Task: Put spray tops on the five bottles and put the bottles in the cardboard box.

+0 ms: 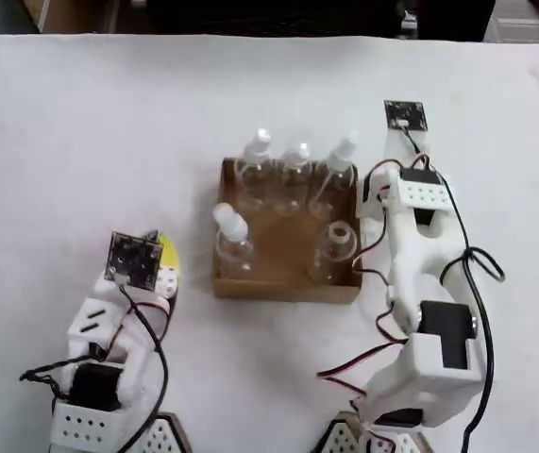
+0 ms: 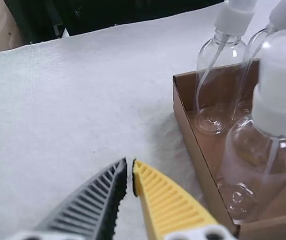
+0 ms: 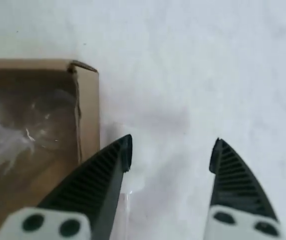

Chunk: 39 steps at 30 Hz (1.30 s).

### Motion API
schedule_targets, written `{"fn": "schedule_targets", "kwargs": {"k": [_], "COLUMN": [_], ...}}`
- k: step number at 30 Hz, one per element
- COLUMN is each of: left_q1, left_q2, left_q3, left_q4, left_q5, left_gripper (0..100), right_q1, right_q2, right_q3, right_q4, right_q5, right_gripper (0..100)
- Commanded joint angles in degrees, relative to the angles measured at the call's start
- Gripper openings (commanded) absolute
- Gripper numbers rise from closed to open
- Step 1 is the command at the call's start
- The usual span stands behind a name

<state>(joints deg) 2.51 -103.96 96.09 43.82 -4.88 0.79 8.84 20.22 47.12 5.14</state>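
Observation:
The cardboard box [image 1: 286, 283] sits mid-table with five clear bottles in it. Three in the back row [image 1: 294, 175] and the front left bottle [image 1: 232, 238] carry white spray tops. The lower front right bottle [image 1: 333, 250] has no top. My left gripper [image 2: 129, 170] is shut and empty, low over the cloth just left of the box [image 2: 193, 135], near a topped bottle [image 2: 263, 150]. My right gripper [image 3: 172, 150] is open and empty over a spray top lying on the cloth beside a box corner [image 3: 87, 110].
A white cloth [image 1: 80, 123] covers the whole table. The right arm [image 1: 420, 245] stretches along the box's right side, with loose wires [image 1: 345, 373] near its base. The left arm [image 1: 109, 349] stays at the front left.

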Motion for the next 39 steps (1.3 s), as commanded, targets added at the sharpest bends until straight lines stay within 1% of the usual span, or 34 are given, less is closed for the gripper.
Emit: {"fn": "schedule_targets", "kwargs": {"k": [1,5,7,13,21,28,36,39], "left_q1": [0.0,0.0,0.0,0.0,1.0,1.1,0.7,0.7], "left_q2": [-0.6,-0.6,-0.6,-0.6,-0.6,-0.6,-0.6,-0.6], "left_q3": [-0.4,-0.4,-0.4,-0.4,-0.4,-0.4,-0.5,-0.7], "left_q4": [-1.7,-1.7,-1.7,-1.7,-1.7,-1.7,-1.7,-1.3], "left_q5": [-0.7,-0.7,-0.7,-0.7,-0.7,-0.7,-0.7,-0.7], "left_gripper": [3,3,3,3,3,3,3,3], "right_q1": [-1.3,-2.6,-3.6,-4.0,-8.9,-4.4,-4.4,-4.4], "right_q2": [-0.3,-0.3,-0.3,-0.4,-0.4,-0.5,0.9,4.6], "right_q3": [1.4,1.4,1.5,1.5,1.1,1.0,0.6,-3.7], "right_q4": [0.1,2.2,3.2,2.9,2.9,-1.2,-2.6,-0.8], "right_q5": [1.3,1.6,3.3,3.9,4.1,3.9,4.1,4.0], "right_gripper": [22.8,22.9,22.8,22.9,22.9,23.0,22.8,22.7]}}
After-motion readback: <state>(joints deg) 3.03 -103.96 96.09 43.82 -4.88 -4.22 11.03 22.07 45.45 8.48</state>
